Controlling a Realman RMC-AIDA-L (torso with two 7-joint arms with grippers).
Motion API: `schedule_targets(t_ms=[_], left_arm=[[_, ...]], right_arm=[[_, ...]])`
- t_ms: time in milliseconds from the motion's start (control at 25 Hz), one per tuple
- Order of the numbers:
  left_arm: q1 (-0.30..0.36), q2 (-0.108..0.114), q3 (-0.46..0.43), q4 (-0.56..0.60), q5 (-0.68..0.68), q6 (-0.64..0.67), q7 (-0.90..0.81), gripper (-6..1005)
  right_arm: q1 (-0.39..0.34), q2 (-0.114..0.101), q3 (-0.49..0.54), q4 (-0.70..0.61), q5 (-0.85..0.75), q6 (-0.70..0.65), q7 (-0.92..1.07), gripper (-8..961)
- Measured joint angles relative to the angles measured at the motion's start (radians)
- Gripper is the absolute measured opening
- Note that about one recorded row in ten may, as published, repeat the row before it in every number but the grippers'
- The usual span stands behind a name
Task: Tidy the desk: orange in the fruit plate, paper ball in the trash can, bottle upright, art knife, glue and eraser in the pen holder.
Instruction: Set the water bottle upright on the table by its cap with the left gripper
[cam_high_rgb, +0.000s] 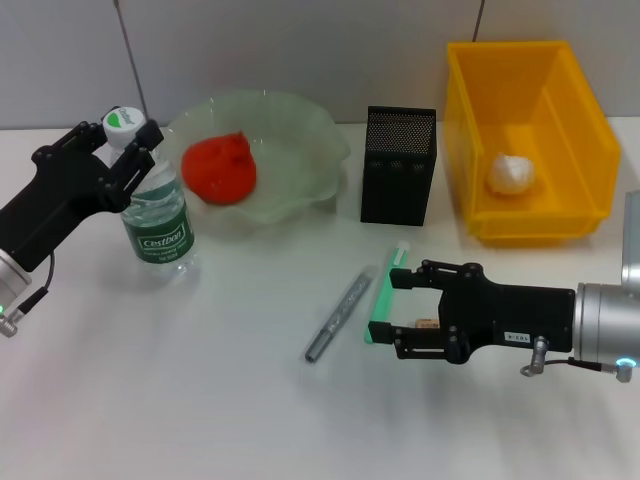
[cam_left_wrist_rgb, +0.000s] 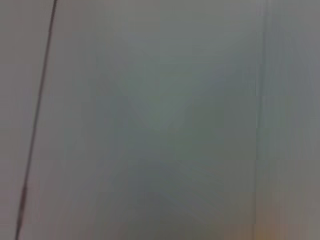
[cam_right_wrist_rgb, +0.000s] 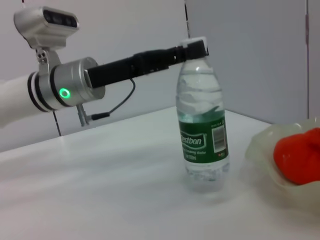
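The left pincer (cam_high_rgb: 128, 150) gripped the bottle (cam_high_rgb: 157, 222) at its neck, holding it upright beside the fruit plate (cam_high_rgb: 300, 150); the right pincer (cam_high_rgb: 392, 312) gaped above the green glue (cam_high_rgb: 385, 297).

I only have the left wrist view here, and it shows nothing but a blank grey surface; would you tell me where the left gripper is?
Observer: The left gripper is at the neck of the bottle, which stands upright beside the fruit plate.
Operator: Thank you. Is the orange sorted?
Observer: Yes, the orange lies in the plate.
Operator: And the paper ball?
Observer: The paper ball is in the yellow bin.
Operator: What is the right arm doing?
Observer: The right gripper is open above a green stick on the table, beside a grey knife.
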Motion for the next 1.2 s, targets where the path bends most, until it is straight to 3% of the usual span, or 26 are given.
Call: schedule_targets(t_ms=[440, 1200], left_arm=[[-0.034, 0.000, 0.001, -0.054, -0.042, -0.113, 0.046, 444], [-0.054, 0.000, 0.006, -0.070, -0.042, -0.157, 0.043, 445]], right_arm=[[0.004, 0.000, -0.004, 0.016, 0.013, 0.012, -0.018, 785], [0.012, -0.004, -0.004, 0.014, 0.013, 0.028, -0.020, 785]])
